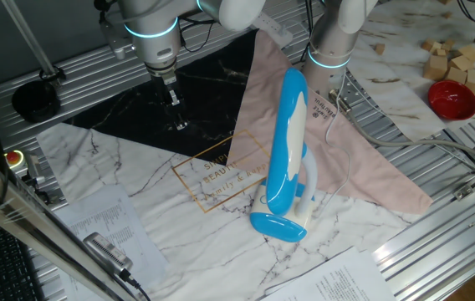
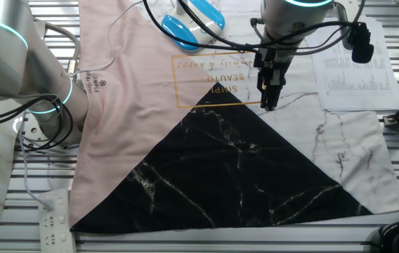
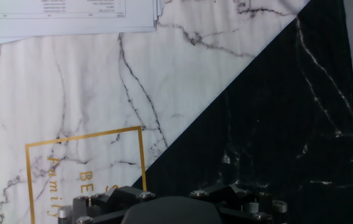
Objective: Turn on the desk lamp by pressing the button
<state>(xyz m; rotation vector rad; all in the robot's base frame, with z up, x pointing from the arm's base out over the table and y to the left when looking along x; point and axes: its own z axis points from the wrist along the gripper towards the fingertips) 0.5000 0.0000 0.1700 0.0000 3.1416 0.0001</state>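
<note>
The desk lamp stands folded on the marble mat, with its long blue head (image 1: 288, 142) leaning over the white neck (image 1: 309, 180) and blue oval base (image 1: 278, 227). It also shows at the top edge of the other fixed view (image 2: 182, 31). I cannot make out its button. My gripper (image 1: 180, 124) hangs fingers-down over the border of the black and white mat, well to the left of the lamp and apart from it. In the other fixed view my gripper (image 2: 265, 105) narrows to a single tip, shut and empty. The hand view shows mat and papers and no lamp.
A pink cloth (image 1: 363, 159) lies under and behind the lamp. A second arm's base (image 1: 334, 42) stands behind it. A red bowl (image 1: 452, 99) and wooden blocks (image 1: 455, 58) are at the far right. Papers (image 1: 104, 221) lie at the front left. A power strip (image 2: 53, 218) lies nearby.
</note>
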